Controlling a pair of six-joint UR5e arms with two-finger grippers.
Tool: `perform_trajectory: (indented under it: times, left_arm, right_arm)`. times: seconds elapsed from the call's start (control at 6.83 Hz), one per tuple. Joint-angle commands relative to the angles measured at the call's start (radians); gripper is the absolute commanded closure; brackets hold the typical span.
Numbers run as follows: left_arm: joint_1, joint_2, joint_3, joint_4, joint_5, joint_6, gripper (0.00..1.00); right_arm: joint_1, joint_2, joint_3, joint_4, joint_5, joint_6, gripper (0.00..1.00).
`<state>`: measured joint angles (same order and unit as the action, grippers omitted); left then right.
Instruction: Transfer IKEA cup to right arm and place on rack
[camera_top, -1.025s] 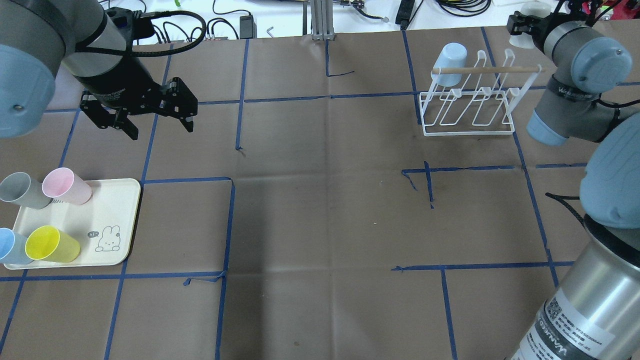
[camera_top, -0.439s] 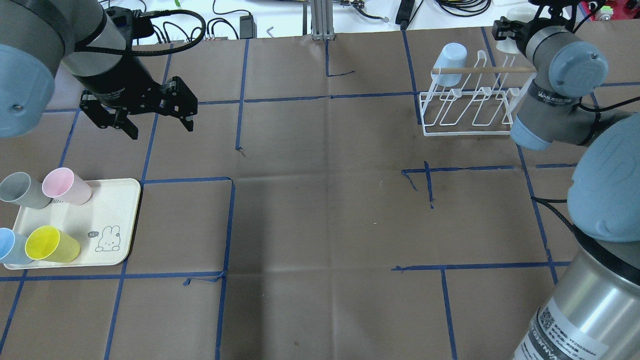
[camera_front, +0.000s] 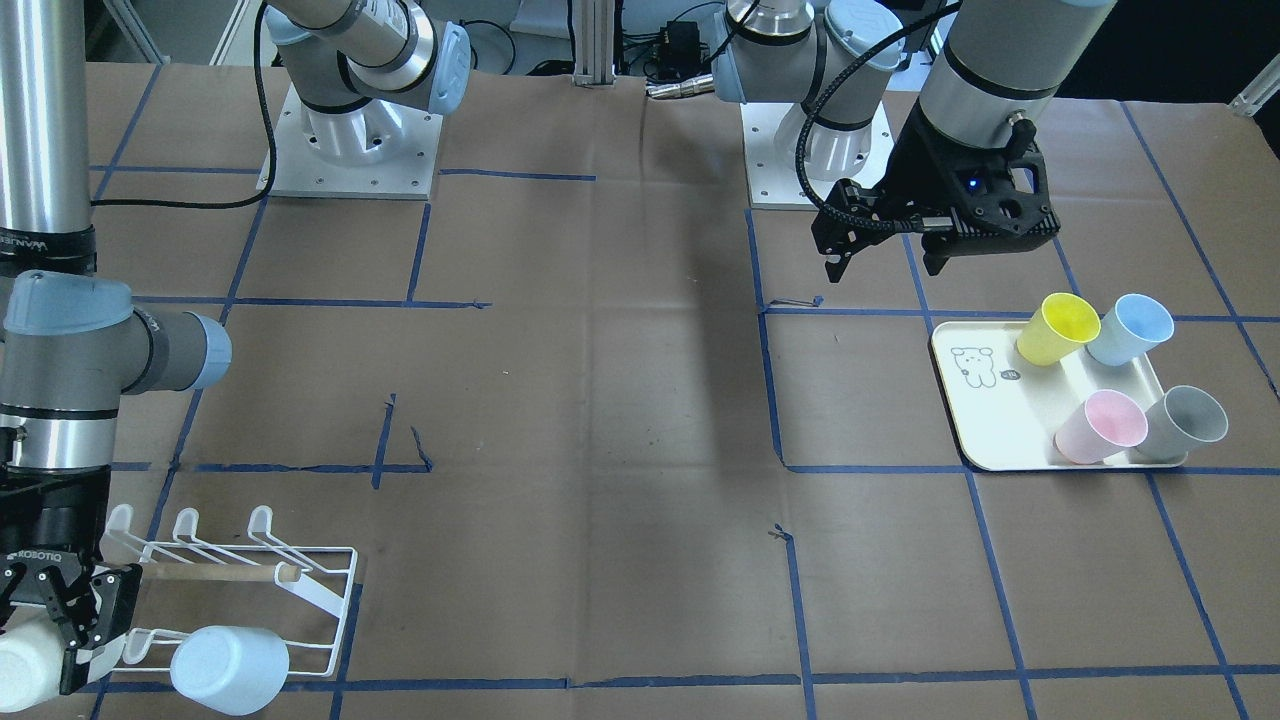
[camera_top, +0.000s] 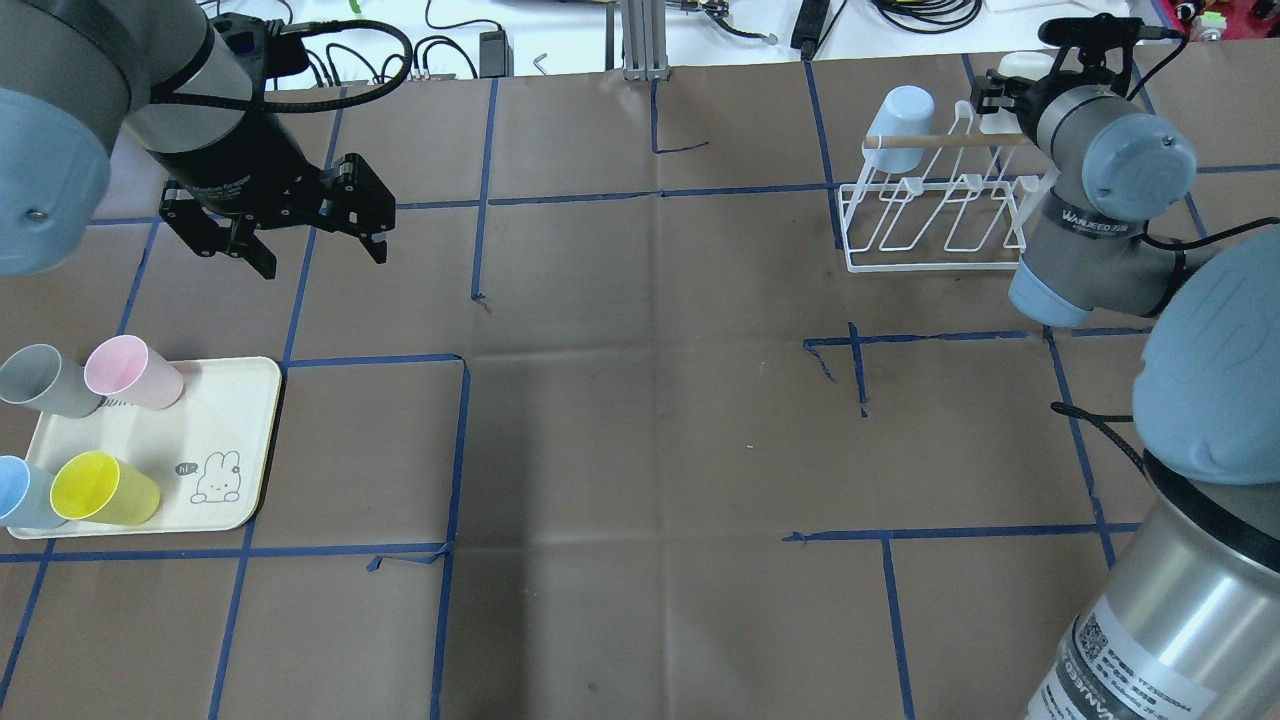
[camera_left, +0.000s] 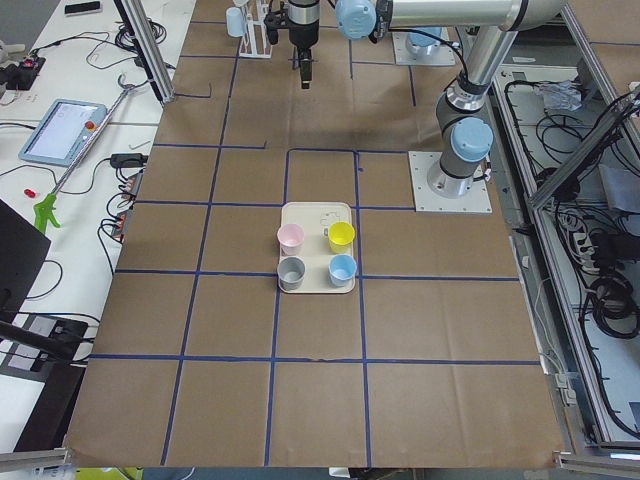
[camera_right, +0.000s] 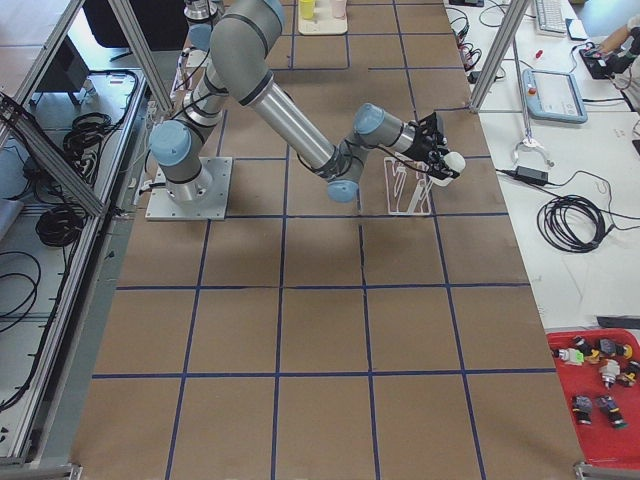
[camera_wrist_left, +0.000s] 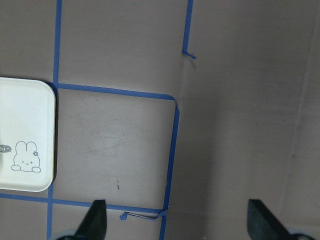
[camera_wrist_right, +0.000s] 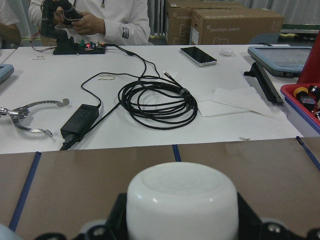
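Observation:
My right gripper (camera_front: 62, 622) is shut on a white cup (camera_front: 24, 655), held on its side. In the overhead view the white cup (camera_top: 1021, 64) hangs at the far right end of the white wire rack (camera_top: 935, 262), by its wooden dowel. The right wrist view shows the cup's base (camera_wrist_right: 182, 204) between the fingers. A pale blue cup (camera_top: 899, 113) sits upturned on the rack's far left peg. My left gripper (camera_top: 323, 262) is open and empty, hovering over the table beyond the tray; it also shows in the front view (camera_front: 884, 268).
A cream tray with a bunny drawing (camera_top: 240, 400) at the near left holds pink (camera_top: 130, 372), grey (camera_top: 45, 380), yellow (camera_top: 100, 488) and blue (camera_top: 20, 492) cups. Blue tape lines grid the brown table. Cables lie on a white bench beyond the far edge.
My right arm has swung left and carried the white cup from beyond the table's far right corner to the rack's right end. The left arm has not moved.

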<state>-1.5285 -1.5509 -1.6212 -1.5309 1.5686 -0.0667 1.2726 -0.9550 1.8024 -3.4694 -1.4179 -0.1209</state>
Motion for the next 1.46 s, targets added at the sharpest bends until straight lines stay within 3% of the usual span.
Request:
perform_trajectory:
  times: [0.0, 0.44, 0.88, 1.32]
  left_arm:
    - [-0.001, 0.000, 0.000, 0.000, 0.002, 0.001, 0.00]
    - [-0.001, -0.005, 0.001, 0.006, 0.004, -0.001, 0.00]
    - [-0.001, -0.005, 0.001, 0.008, 0.002, -0.005, 0.00]
    - [-0.001, -0.005, 0.001, 0.009, 0.002, -0.005, 0.00]
  right_arm:
    - [0.001, -0.008, 0.003, 0.010, 0.000, 0.006, 0.00]
    - [0.001, -0.060, -0.001, 0.050, 0.002, 0.007, 0.00]
    - [0.013, -0.316, -0.003, 0.284, 0.004, 0.006, 0.00]
    - [0.094, -0.497, -0.006, 0.748, 0.004, 0.003, 0.00]
